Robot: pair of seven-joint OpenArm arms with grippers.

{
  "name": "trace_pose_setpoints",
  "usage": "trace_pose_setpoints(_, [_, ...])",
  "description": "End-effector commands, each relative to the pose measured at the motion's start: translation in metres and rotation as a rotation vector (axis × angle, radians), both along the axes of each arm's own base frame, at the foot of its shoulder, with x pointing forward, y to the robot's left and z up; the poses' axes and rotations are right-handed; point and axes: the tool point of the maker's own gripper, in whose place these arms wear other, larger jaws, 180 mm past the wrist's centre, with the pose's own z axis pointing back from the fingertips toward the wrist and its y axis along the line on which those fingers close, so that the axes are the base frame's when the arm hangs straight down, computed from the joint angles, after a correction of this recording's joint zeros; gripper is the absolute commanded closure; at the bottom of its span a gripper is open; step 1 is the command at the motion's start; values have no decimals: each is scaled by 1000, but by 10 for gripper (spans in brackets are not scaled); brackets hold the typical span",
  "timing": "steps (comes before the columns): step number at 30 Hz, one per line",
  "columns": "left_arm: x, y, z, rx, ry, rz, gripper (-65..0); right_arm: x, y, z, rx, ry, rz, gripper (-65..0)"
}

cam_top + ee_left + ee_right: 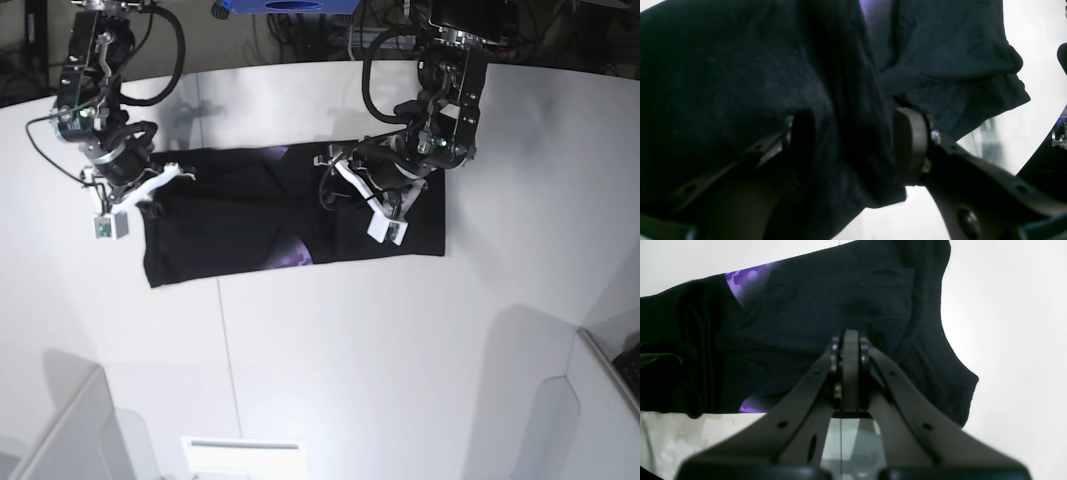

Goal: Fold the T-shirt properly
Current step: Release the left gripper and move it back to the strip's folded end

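The black T-shirt (250, 210) lies spread across the white table, with bits of its purple print (290, 258) showing at folded-over edges. My left gripper (385, 215) is over the shirt's right part. In the left wrist view its fingers (910, 146) stand apart, and the gap of the left gripper (857, 146) is empty, above the T-shirt. My right gripper (140, 190) is at the shirt's left edge. In the right wrist view the right gripper (850, 336) has its fingers pressed together, tips above the T-shirt (840, 300), with a sleeve to the right.
The white table (350, 350) has a curved far edge. Grey bin walls stand at the front left (60, 430) and front right (590, 420). A blue object (285, 5) and cables sit behind the table.
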Motion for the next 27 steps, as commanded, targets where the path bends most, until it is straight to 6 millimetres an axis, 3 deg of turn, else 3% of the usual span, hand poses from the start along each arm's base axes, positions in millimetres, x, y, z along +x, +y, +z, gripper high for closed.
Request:
trace_pose_setpoints(1, [13, -11, 18, -32, -62, -17, -367, 7, -3, 10, -4, -45, -6, 0])
trace_pose_setpoints(8, [12, -42, 12, -31, -47, -120, -367, 7, -3, 11, -4, -46, -5, 0])
trace_pose_setpoints(11, [14, -50, 20, -57, -62, -116, -367, 7, -5, 11, -7, -47, -8, 0])
trace_pose_setpoints(14, [18, -49, 30, -67, -89, -104, -367, 10, -18, 16, -17, -60, -45, 0])
trace_pose_setpoints(18, [21, -50, 58, -85, -168, -111, -365, 11, -25, 18, -21, -64, -63, 0])
trace_pose_setpoints(20, [22, -38, 65, -70, -193, -94, -362, 15, -25, 21, -22, -72, -62, 0])
trace_pose_setpoints(22, [23, -6, 62, -41, -193, -19, -301, 16, -24, 20, -23, -28, -46, 0])
trace_pose_setpoints(23, [24, 13, 60, -26, -188, 33, -232, 18, -22, 19, -23, 0, -36, -62])
trace_pose_setpoints(25, [24, 51, 54, 2, -173, 140, -54, 22, -20, 21, -22, 35, -22, -272])
trace_pose_setpoints(26, [24, 68, 51, 16, -166, 188, 0, 26, -19, 24, -22, 32, -17, -363])
trace_pose_setpoints(27, [23, 88, 48, 36, -158, 240, 0, 30, -18, 28, -22, 23, -13, -452])
